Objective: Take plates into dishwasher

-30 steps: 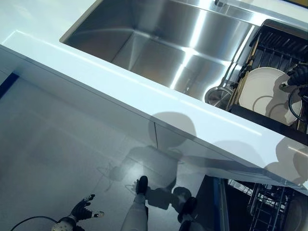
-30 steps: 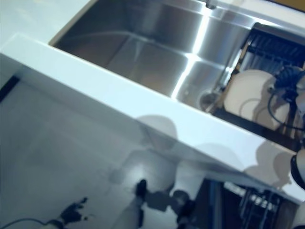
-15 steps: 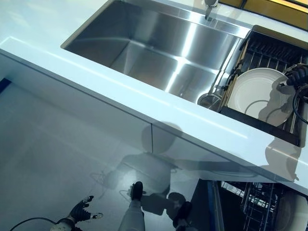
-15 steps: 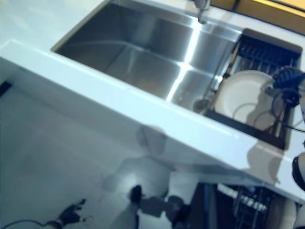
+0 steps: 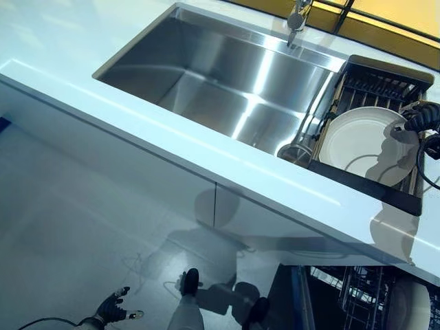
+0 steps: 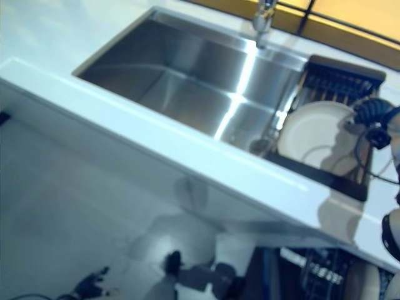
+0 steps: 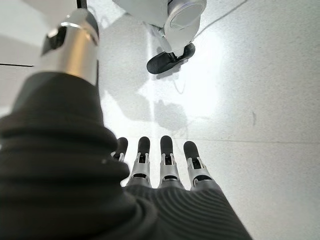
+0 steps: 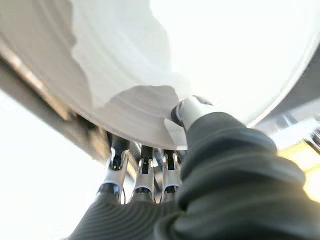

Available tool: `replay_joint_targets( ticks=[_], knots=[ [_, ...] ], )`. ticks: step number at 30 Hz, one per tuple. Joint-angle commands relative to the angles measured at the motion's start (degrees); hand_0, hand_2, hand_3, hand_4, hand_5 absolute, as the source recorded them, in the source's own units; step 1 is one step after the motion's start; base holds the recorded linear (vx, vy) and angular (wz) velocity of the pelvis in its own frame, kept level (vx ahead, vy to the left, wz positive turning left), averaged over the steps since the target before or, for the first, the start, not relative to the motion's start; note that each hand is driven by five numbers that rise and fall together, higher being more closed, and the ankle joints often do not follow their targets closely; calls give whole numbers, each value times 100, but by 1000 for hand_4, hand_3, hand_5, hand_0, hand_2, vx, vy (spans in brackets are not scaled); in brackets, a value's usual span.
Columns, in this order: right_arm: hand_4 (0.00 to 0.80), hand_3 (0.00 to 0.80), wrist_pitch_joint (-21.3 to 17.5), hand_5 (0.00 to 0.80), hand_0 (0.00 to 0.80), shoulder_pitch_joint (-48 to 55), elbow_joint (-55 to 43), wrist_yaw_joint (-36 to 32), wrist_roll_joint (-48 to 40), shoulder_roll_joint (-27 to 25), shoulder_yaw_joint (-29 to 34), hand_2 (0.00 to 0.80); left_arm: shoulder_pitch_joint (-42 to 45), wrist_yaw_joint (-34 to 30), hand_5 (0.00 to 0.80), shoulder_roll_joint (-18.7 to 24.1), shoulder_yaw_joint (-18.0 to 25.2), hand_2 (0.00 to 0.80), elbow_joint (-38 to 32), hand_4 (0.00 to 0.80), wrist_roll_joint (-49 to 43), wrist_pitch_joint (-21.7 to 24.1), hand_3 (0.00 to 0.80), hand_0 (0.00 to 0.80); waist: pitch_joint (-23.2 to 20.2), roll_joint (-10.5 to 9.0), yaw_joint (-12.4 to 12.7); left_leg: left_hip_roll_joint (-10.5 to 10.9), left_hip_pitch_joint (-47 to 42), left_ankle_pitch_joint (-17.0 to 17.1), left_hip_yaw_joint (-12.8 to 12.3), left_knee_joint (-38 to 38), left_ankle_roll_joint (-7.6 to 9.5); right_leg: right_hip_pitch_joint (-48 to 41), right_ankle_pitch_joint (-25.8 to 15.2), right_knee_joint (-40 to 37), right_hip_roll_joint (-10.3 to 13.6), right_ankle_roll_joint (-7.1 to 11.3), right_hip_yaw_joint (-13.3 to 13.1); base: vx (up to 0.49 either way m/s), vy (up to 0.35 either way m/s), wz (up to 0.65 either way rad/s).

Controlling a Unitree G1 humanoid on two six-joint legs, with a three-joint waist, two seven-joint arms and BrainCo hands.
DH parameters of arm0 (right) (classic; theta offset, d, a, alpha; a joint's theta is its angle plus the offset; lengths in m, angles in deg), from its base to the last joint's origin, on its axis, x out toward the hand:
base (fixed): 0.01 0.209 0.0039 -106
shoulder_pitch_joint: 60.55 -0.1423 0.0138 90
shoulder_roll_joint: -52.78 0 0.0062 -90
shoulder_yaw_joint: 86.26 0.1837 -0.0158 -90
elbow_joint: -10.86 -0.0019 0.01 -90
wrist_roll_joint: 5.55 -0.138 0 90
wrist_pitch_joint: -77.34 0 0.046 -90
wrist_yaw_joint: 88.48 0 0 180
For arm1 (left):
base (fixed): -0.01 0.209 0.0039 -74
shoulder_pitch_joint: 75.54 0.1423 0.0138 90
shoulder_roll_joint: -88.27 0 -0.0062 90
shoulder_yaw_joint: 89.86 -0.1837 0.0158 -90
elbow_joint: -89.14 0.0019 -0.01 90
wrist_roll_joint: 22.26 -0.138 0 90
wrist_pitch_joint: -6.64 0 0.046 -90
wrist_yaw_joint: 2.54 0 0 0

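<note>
Fingers [image 8: 142, 172] of right hand [image 5: 421, 118]: pinching rim of round white plate [image 5: 364, 144] in black dish rack [image 5: 364, 180]; step: pickup; next: lift clear, lower to dishwasher. Left hand [image 7: 165, 170]: straight, idle

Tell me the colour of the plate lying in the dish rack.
White; the plate shows best in the left eye view.

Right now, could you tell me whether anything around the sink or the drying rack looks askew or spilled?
Nothing stands out. The white plate lies in the dark rack beside the empty sink, with the right hand at its rim.
</note>
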State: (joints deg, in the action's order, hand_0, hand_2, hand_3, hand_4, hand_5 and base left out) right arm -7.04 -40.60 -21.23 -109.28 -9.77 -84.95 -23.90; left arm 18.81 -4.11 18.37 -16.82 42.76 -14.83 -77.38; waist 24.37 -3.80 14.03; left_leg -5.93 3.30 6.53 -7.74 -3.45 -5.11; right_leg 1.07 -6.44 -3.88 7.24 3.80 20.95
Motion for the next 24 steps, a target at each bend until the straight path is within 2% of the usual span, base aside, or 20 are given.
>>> replay_joint_targets(
  ticks=[1, 20, 24],
  knots=[
    [800, 800, -172, 800, 800, -42, -364, 141, -95, -542, -229, 800, 287, 83, 0, -165, -147, 0, 242, 0, -316, 138, 0, 0, -542, 14, -159, 8, 155, -164, 200, -28, 74, 141, 93, 371, 325, 386, -31, 14, 29, -8],
    [800, 800, -161, 800, 800, 471, -1015, 861, -116, -430, 179, 800, 194, 163, 0, -637, -104, 0, 918, 0, -552, 216, 0, 0, -1163, 5, -410, 184, -257, -362, 211, -155, 131, -163, 22, 31, 293, 403, -186, 11, 32, -4],
    [800, 800, -264, 800, 800, 698, -1211, 994, -165, -414, 333, 800, 166, 178, 0, -739, -86, 0, 1087, 0, -637, 192, 0, 0, -1290, 12, -461, 206, -347, -411, 240, -155, 143, -241, 48, 14, 277, 390, -227, 17, 23, -7]
  ],
)
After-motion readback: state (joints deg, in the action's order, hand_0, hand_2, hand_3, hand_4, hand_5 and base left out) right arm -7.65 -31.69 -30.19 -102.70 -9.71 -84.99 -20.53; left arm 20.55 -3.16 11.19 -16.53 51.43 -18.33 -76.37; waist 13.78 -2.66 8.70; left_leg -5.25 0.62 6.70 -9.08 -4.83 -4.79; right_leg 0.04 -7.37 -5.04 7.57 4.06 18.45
